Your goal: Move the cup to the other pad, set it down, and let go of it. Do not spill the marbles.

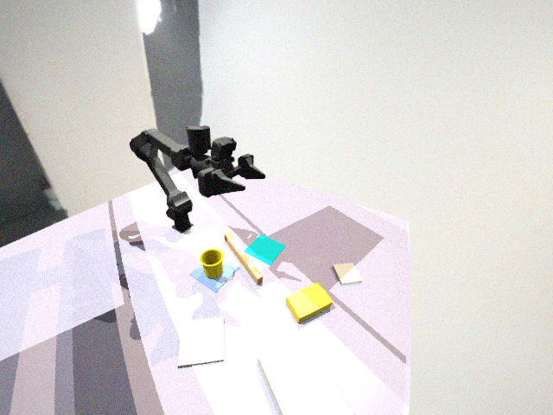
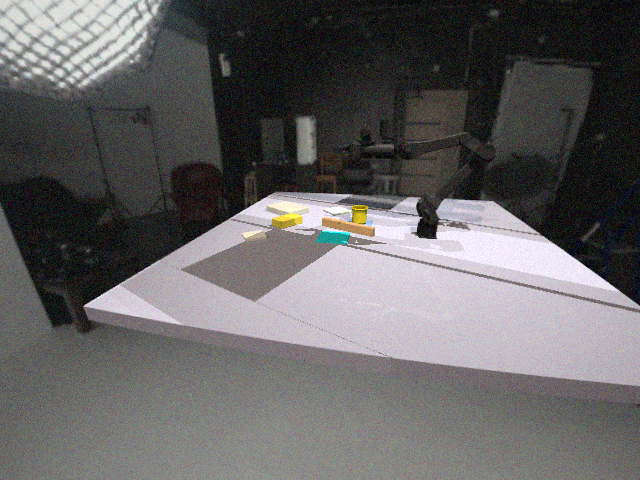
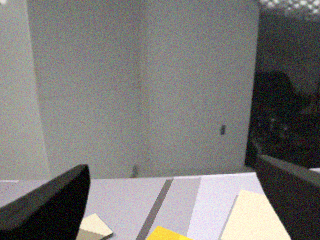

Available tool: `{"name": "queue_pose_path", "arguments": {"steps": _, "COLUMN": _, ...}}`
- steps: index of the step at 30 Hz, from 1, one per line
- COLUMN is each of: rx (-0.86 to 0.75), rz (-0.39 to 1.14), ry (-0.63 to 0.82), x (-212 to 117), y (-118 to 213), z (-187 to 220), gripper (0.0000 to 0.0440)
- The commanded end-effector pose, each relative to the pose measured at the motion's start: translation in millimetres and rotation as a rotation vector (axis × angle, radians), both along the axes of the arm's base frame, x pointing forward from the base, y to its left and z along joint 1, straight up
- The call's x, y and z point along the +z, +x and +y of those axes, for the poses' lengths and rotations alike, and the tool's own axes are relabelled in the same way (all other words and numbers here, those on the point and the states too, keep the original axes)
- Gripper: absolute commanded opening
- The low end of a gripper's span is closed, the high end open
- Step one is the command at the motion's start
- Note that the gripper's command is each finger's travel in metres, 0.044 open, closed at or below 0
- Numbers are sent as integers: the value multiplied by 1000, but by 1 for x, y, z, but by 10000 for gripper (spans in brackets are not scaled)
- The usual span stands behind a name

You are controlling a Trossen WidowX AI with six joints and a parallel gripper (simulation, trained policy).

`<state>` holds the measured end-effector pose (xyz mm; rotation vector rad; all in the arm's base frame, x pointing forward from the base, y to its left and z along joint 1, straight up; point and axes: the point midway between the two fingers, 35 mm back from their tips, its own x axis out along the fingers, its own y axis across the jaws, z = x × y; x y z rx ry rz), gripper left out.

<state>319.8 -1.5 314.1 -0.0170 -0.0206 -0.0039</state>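
Where the top view's lower edge cuts it off, a large pale slab [image 1: 308, 384] [image 2: 287, 208] [image 3: 252, 217] lies nearest on the table [image 1: 371, 312] [image 2: 413, 310] [image 3: 115, 200]; just beyond, at the lower left of centre, 1 white square slab [image 1: 201, 342] [image 2: 336, 211] lies flat. Right of centre sits a yellow block [image 1: 308, 302] [image 2: 286, 221] [image 3: 167, 234]; farther back and to its right is a small tan tile [image 1: 347, 273] [image 2: 254, 235] [image 3: 97, 227], part lit and part shaded.

Left of the frame's centre, the yellow cup [image 1: 212, 264] [image 2: 359, 214] stands upright on the blue pad [image 1: 216, 284] [image 2: 369, 222]; whether it contains marbles, I cannot tell. An orange bar [image 1: 243, 258] [image 2: 347, 226] lies between that pad and the teal pad [image 1: 265, 249] [image 2: 332, 237], which lies flat near the middle with nothing standing on it; the 2 pads are apart.

Behind them, the black arm [image 1: 162, 176] [image 2: 454, 178] rises from the table at left of centre; its gripper [image 1: 254, 181] [image 2: 351, 161] [image 3: 174, 169] hangs above the table in the upper middle, well apart from the cup; its 2 fingers stand wide, holding nothing; a pale wall [image 1: 379, 98] fills the upper right.
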Motion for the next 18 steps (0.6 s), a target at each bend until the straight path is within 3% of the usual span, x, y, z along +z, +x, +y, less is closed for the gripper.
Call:
{"name": "queue_pose_path", "arguments": {"steps": 1, "rx": -2, "rz": 6, "ry": 3, "x": -1, "y": 0, "z": 0, "gripper": 374}}
{"name": "queue_pose_path", "arguments": {"steps": 11, "rx": -5, "rz": 109, "ry": 51, "x": -16, "y": -2, "z": 5, "gripper": 114}}
{"name": "queue_pose_path", "arguments": {"steps": 18, "rx": 16, "rz": 209, "ry": 95, "x": -25, "y": -2, "z": 14, "gripper": 88}}
